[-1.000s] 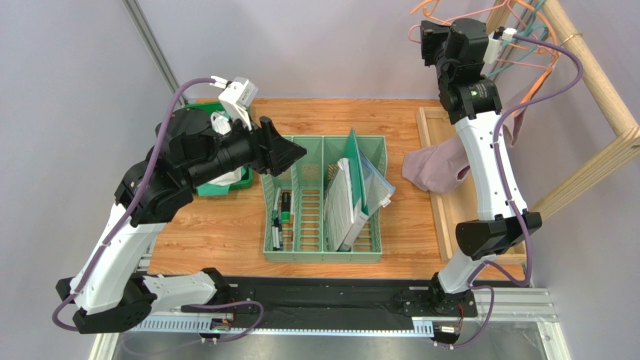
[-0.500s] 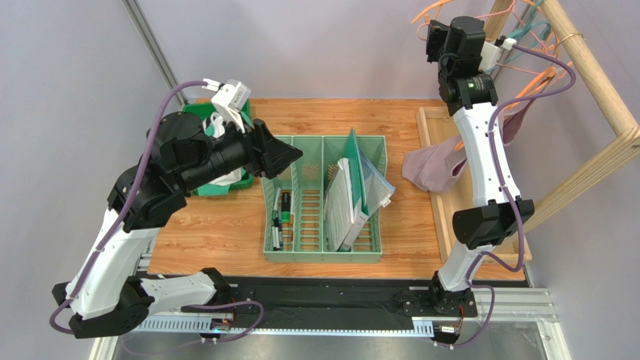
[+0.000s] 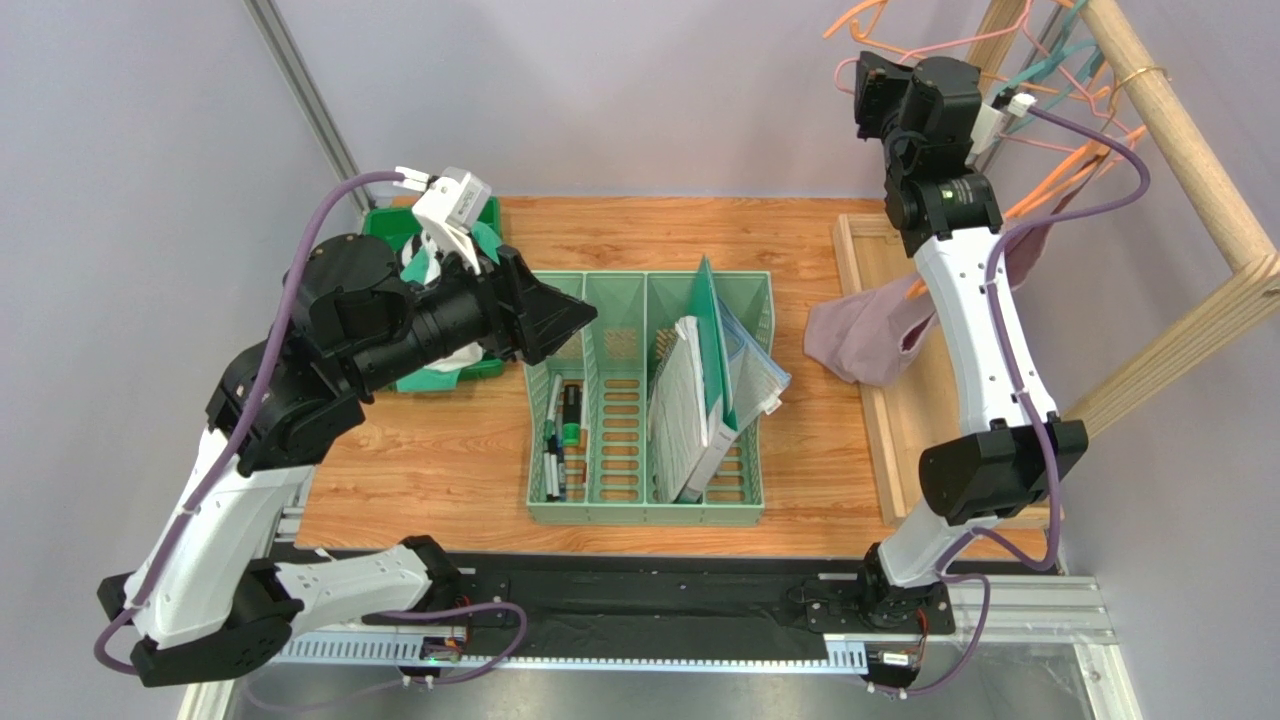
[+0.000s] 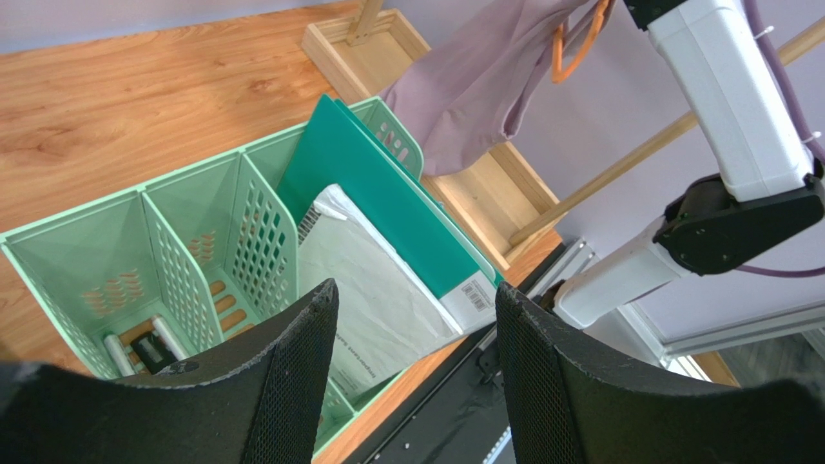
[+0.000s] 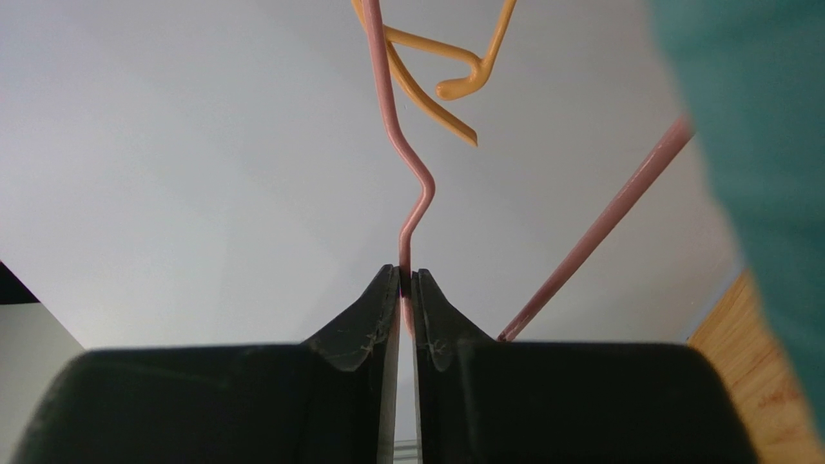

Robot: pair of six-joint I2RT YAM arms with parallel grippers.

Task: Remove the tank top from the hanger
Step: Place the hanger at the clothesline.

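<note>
Right wrist view shows the right end effector (image 5: 407, 280) pinched shut on the thin wire of a pink hanger (image 5: 387, 97), its two tips meeting on the wire just below a kink. The grip sits high by the wooden rail (image 3: 1187, 135), probably to steady or lift a hanger while the cloth is worked free.

The mauve tank top (image 4: 484, 87) hangs to the right of the table (image 4: 145, 97), its lower part sagging onto a shallow wooden tray (image 4: 484, 193). An orange hanger (image 4: 560, 48) shows at the garment's top edge, so it cannot be told from these views whether the pinched pink wire is the one bearing the cloth.

The left end effector (image 4: 416, 309) is spread wide with nothing between its jaws. It hovers over the green slotted organizer (image 4: 261, 242), well apart from the garment, and points toward it. That suggests it is placed ready to reach across and take the fabric. Removal looks not yet begun, since the cloth hangs from its hanger.
</note>
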